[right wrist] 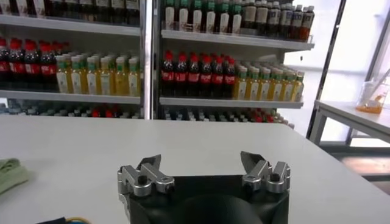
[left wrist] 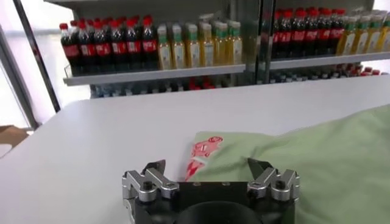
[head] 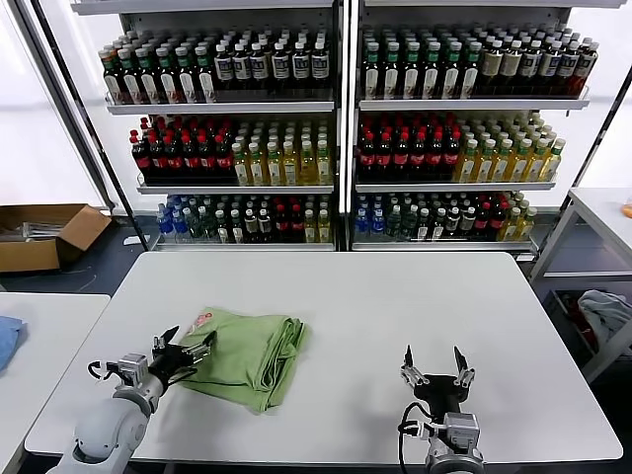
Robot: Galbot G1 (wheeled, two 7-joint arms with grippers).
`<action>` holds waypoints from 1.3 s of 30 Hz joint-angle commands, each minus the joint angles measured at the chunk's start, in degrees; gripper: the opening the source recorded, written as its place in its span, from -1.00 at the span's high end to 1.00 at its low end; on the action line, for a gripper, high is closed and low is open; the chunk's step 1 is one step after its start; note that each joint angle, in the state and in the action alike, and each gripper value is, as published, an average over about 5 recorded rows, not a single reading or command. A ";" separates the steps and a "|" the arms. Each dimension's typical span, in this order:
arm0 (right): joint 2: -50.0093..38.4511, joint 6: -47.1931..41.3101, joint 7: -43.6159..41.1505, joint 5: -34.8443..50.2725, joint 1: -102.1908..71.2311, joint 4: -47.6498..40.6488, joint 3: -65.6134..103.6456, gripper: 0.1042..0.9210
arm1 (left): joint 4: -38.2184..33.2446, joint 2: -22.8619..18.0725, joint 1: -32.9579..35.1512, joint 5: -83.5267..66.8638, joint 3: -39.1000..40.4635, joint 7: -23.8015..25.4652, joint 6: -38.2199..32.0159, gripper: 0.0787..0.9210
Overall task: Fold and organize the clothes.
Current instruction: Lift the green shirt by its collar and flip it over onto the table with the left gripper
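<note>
A big shelf rack (head: 346, 118) full of drink bottles stands behind a white table (head: 395, 306). On the table, toward the robot's left, lies a light green polo shirt (head: 252, 351), folded into a small pile. A bit of red-and-white print (left wrist: 204, 152) peeks out at its corner. The left gripper (head: 188, 348) sits right at the shirt's near left edge, with its fingers wide apart and nothing between them. The right gripper (head: 434, 367) waits over the bare table, well away from the shirt, and its fingers are spread apart too. A brown cardboard box (head: 44, 235) sits on the floor at the far left.
</note>
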 commanded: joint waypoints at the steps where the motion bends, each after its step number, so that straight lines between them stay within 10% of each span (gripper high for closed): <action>1: 0.11 0.02 -0.04 -0.21 0.32 -0.17 -0.21 -0.76 | 1.93 0.52 0.01 -2.32 -0.26 1.16 0.81 -0.77; 7: 0.05 0.05 -0.11 -0.21 0.82 -0.24 -0.26 -0.76 | 1.54 0.24 1.14 -2.39 -0.30 2.53 1.20 -0.67; 27: -0.64 0.26 -0.24 0.03 1.67 -0.32 0.45 -0.76 | 0.67 -0.78 2.90 0.22 -2.81 0.66 -0.80 0.70; 39: -1.43 -0.15 -0.11 1.33 4.52 -2.03 -0.91 -0.76 | 6.54 17.54 3.76 0.51 -26.77 0.43 -5.62 0.88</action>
